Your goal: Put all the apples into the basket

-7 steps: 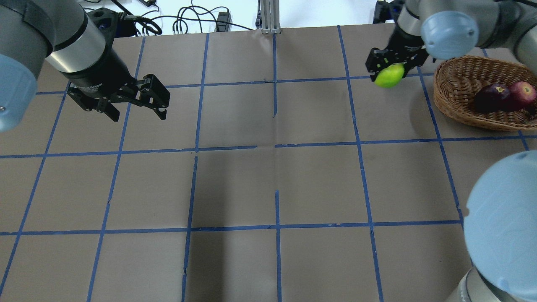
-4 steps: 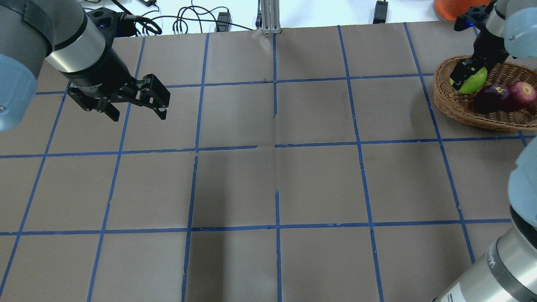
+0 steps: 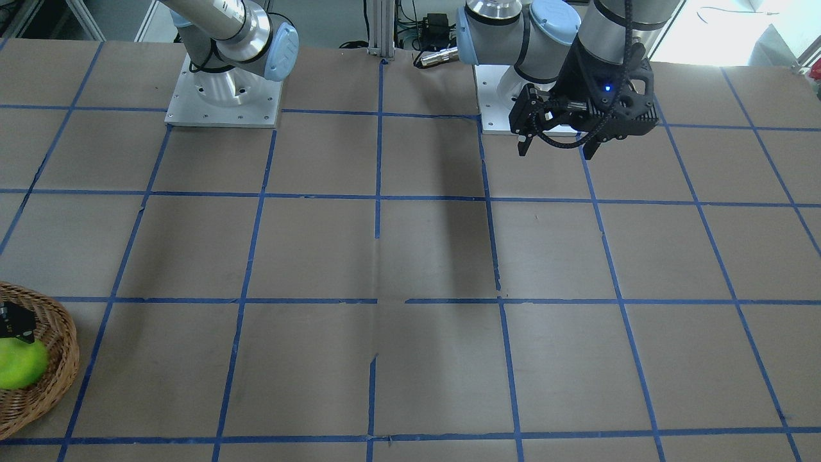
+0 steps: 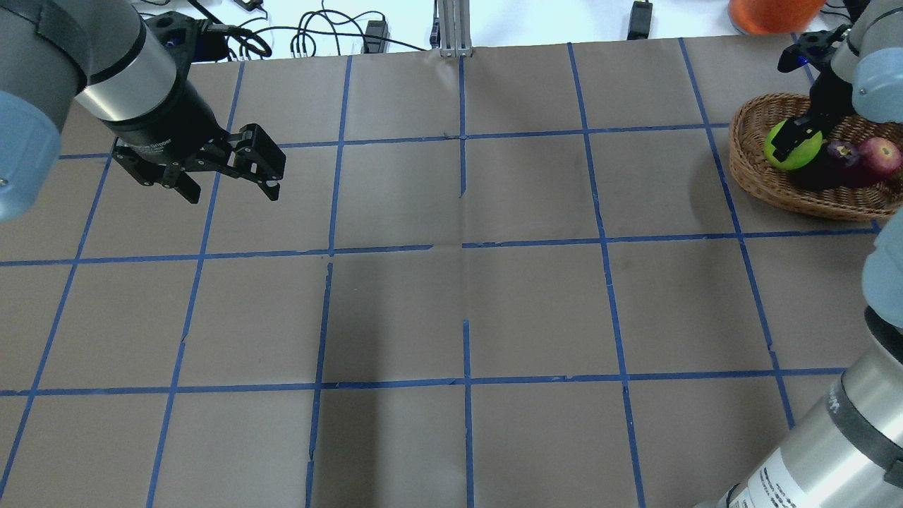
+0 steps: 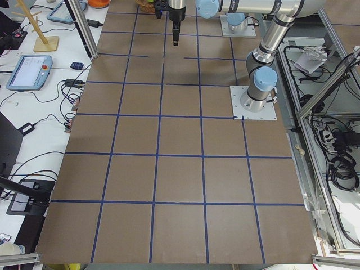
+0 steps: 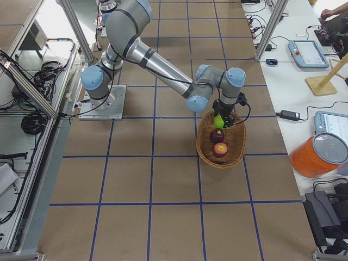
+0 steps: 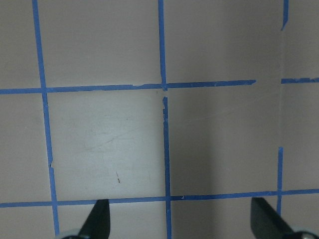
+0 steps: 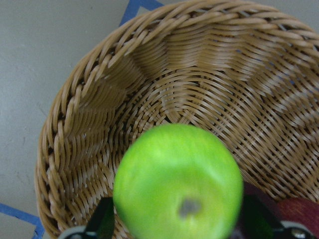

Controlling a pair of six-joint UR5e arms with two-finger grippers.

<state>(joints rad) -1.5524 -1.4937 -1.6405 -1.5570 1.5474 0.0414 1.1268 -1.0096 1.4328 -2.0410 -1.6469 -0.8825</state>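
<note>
Releasing green apple (image 4: 805,151) into basket (image 4: 748,169), R fingers (image 4: 783,144); maroon apple (image 4: 836,169) part-hidden behind; L fingers (image 4: 271,185) apart.

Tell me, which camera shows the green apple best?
The right wrist-mounted view: the green apple looms large and close over the basket. Overhead it is partly covered; the exterior right view shows it small; the front-facing view cuts it at the edge; the rest miss it.

Little can be read. White lettering on the black wrist housing of the left end effector (image 4: 231,194) is too faint to make out. A white sticker (image 4: 760,487) on the right arm (image 4: 825,437), at the surface's near right corner, carries print too small to read.
</note>
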